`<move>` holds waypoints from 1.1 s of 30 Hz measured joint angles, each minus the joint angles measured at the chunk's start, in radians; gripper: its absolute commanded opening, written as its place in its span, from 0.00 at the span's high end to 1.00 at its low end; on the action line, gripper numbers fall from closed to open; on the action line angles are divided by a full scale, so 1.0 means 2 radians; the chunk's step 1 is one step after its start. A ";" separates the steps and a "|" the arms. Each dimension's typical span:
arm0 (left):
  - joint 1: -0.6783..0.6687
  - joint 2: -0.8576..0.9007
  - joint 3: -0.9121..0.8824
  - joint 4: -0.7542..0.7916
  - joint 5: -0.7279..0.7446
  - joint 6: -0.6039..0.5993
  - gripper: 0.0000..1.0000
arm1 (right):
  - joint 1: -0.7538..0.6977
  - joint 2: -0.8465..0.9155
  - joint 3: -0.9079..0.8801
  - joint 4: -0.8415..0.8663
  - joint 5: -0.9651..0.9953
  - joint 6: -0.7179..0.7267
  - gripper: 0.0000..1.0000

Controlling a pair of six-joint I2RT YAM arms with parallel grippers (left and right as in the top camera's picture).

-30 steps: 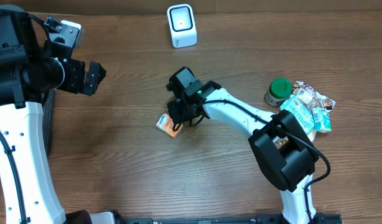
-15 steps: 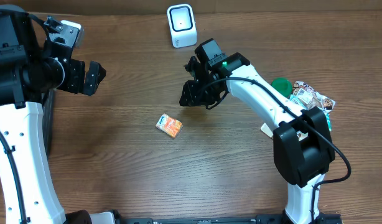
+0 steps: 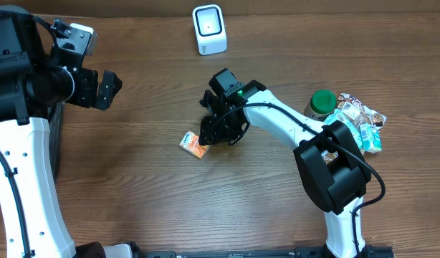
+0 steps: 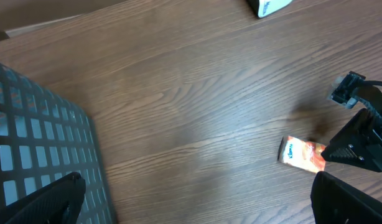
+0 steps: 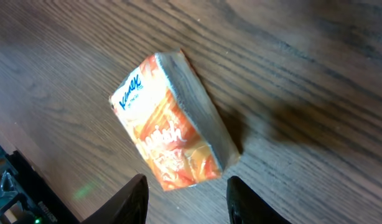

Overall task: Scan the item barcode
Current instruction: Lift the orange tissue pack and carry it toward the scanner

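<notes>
- If you look down at the brown wooden table [image 3: 134, 188], where is the thing you have to scan?
- The small orange tissue pack [image 3: 195, 144] lies flat on the wood, near the middle of the table and a bit to the left. It sits slantwise. One short end is white with blue letters.
- Is it in your hand?
- No. My right gripper [image 3: 213, 135] hangs just beside the right end of the pack. From my right wrist I see my two black fingertips [image 5: 134, 200] apart, with bare wood between them. The pack is past the tips, not between them. So that hand is partly open and holds nothing.
- Does it touch the pack?
- I cannot tell. From above, the hand and the pack look very close.
- And your other hand?
- My left gripper [image 3: 107, 89] is over at the left side of the table, well apart from the pack. Its fingers [image 4: 54, 198] stand wide apart, and I see only wood between them. A grey mesh basket [image 4: 29, 140] shows at the left of what my left wrist sees.
- Where is the scanner?
- The white box-shaped scanner [image 3: 209, 29] stands at the far edge of the table, near the middle. It is well apart from the pack and from both my hands.
- What else is on the table?
- On the right is a round jar with a green lid [image 3: 321, 104]. Just beside it, further right, is a heap of crinkly snack packets [image 3: 360, 123].
</notes>
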 measured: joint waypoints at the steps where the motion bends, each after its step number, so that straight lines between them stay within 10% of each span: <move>1: 0.000 0.000 0.000 0.000 0.000 0.000 0.00 | 0.000 0.003 0.000 0.002 0.000 0.000 0.59; 8: 0.000 0.000 0.000 0.000 0.000 0.000 0.00 | 0.000 0.034 0.000 0.009 -0.001 0.000 0.60; 16: 0.000 0.000 0.000 0.000 0.000 0.000 0.00 | 0.004 0.038 0.000 0.019 -0.009 -0.004 0.96; 33: 0.000 0.000 0.000 0.000 0.000 0.000 0.00 | -0.069 0.018 0.000 0.000 -0.224 -0.002 0.96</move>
